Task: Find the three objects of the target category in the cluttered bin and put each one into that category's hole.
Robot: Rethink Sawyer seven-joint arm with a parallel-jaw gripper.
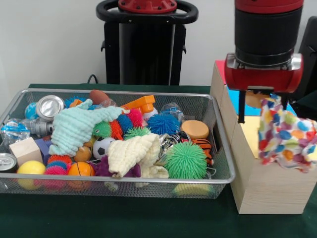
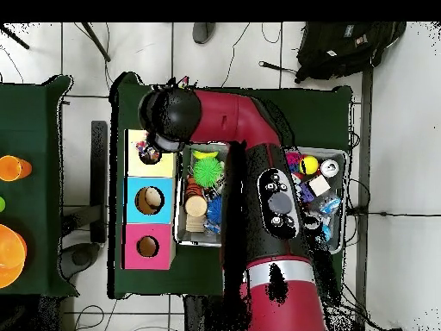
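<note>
A polka-dot cloth (image 1: 286,135) is held clamped in the gripper (image 1: 262,111) above the yellow-topped box (image 1: 250,136).

Red arm (image 2: 250,129) with black wrist band, silver ring, black base panel

Wire bin (image 1: 218,144) packed rim to rim: mint cloth (image 1: 79,128), cream cloth (image 1: 134,154), spiky balls, cans; no clear gap down to mesh. Yellow-topped box (image 1: 267,191) crowded from above by hand (image 1: 262,116) and draped polka-dot cloth (image 1: 286,135). Open green worktop (image 1: 119,218) in front of bin.
</note>
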